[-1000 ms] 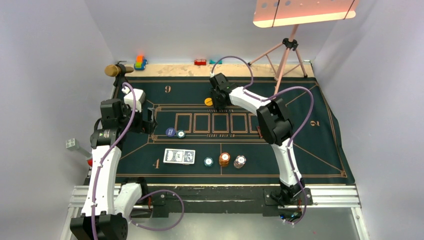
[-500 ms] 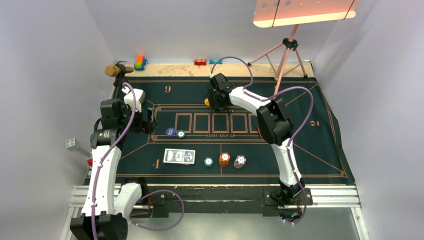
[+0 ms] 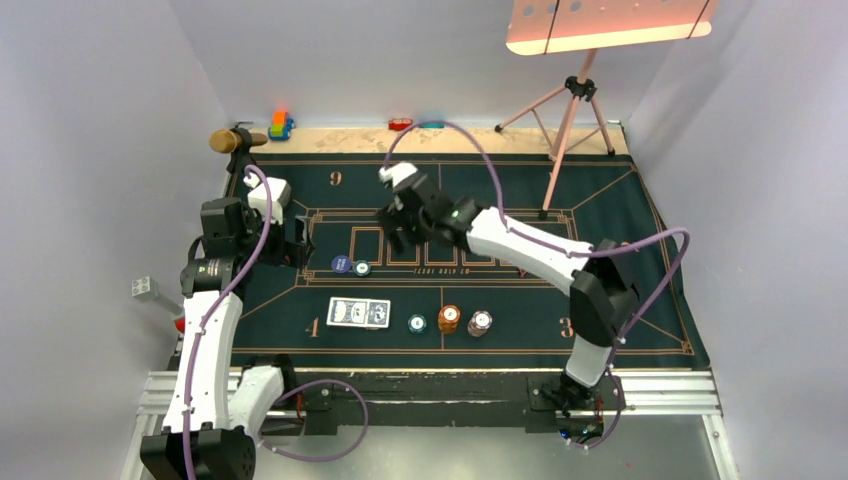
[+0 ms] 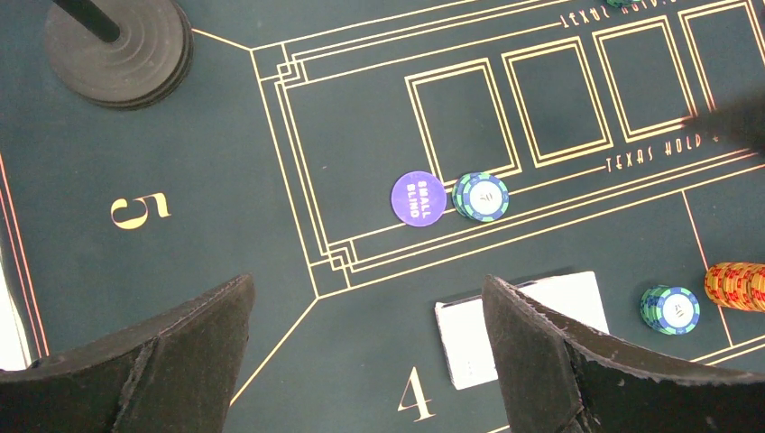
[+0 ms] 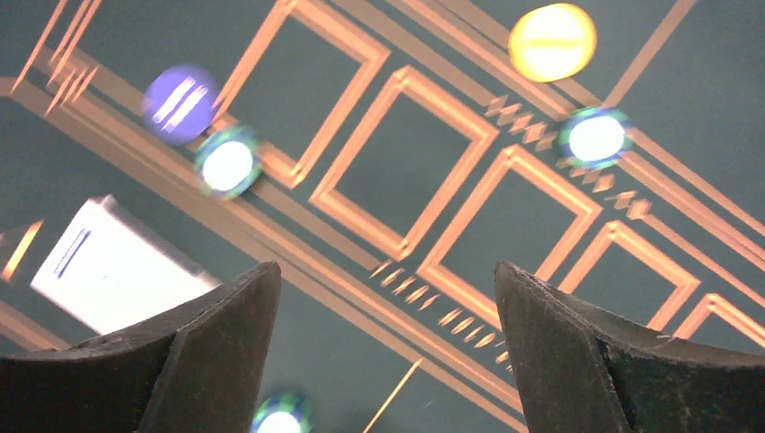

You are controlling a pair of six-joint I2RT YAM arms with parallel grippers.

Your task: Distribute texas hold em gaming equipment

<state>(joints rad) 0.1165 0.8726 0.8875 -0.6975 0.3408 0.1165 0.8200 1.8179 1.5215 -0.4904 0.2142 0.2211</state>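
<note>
On the green mat (image 3: 640, 290) lie a blue-backed card deck (image 3: 358, 313), a navy disc (image 3: 341, 264) touching a teal chip (image 3: 362, 268), another teal chip (image 3: 417, 323), an orange-brown stack (image 3: 449, 318) and a white-grey stack (image 3: 480, 323). My left gripper (image 3: 300, 243) is open and empty above the mat, left of the navy disc (image 4: 419, 196); the deck (image 4: 519, 329) shows by its right finger. My right gripper (image 3: 403, 238) is open and empty over the card boxes. Its blurred view shows a yellow disc (image 5: 552, 41) and a teal chip (image 5: 594, 137); my right arm hides both from above.
A pink tripod (image 3: 570, 110) stands at the back right. Small toys (image 3: 281, 125) and a brown object (image 3: 230, 140) sit along the far edge. A black round stand base (image 4: 117, 45) rests at the mat's far left corner.
My right arm has swung from the far middle by the yellow disc to the left and nearer, over the card boxes. The left arm and the items have not moved.
</note>
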